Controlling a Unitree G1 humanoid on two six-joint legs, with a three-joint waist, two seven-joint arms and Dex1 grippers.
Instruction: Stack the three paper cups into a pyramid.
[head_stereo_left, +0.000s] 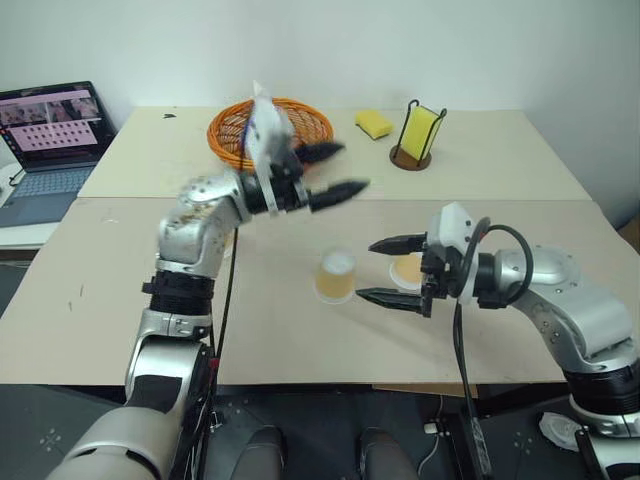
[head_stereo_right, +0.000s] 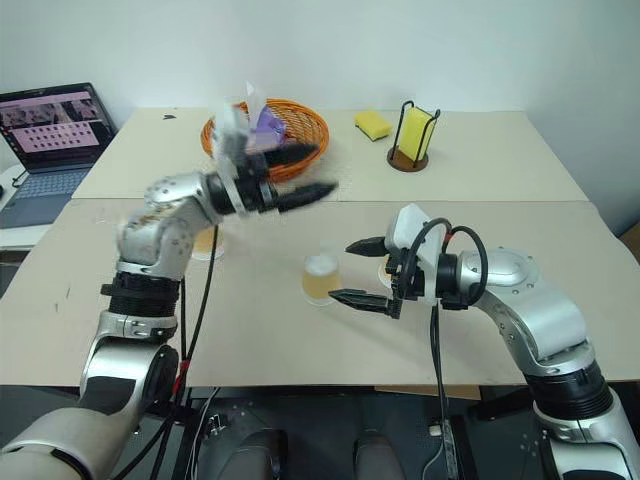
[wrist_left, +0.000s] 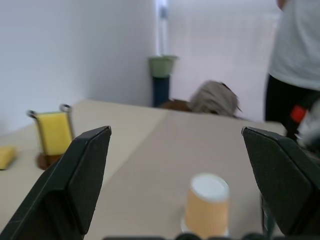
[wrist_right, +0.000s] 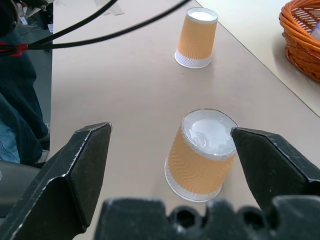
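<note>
Cups first: three paper cups can be counted, all upside down on the tan table (head_stereo_left: 300, 340), none stacked on another. Nearest, the right gripper (head_stereo_left: 390, 270) lies low over the table with its two black fingers spread wide and nothing between them; it points toward the middle cup (head_stereo_left: 335, 277), which stands just beyond the fingertips without touching them. A second cup (head_stereo_left: 407, 269) sits just behind the same gripper, partly hidden by its fingers, close beside the middle cup. The third cup (head_stereo_right: 205, 241) stands well apart on the robot's left, mostly hidden behind the left forearm; the right wrist view shows it (wrist_right: 195, 37) standing alone past the middle one.

Higher up, the left gripper (head_stereo_left: 333, 170) is raised above the table, its two fingers also spread wide and holding nothing.

Farther back stands one orange wicker basket (head_stereo_left: 225, 128) with something whitish and purple in it, then one yellow sponge (head_stereo_left: 374, 124) lying flat and one more yellow sponge upright in a wire holder (head_stereo_left: 417, 135). One open laptop (head_stereo_left: 52, 135) sits at far left. A person in a white top (wrist_left: 300, 45) stands beyond the table in the left wrist view.
</note>
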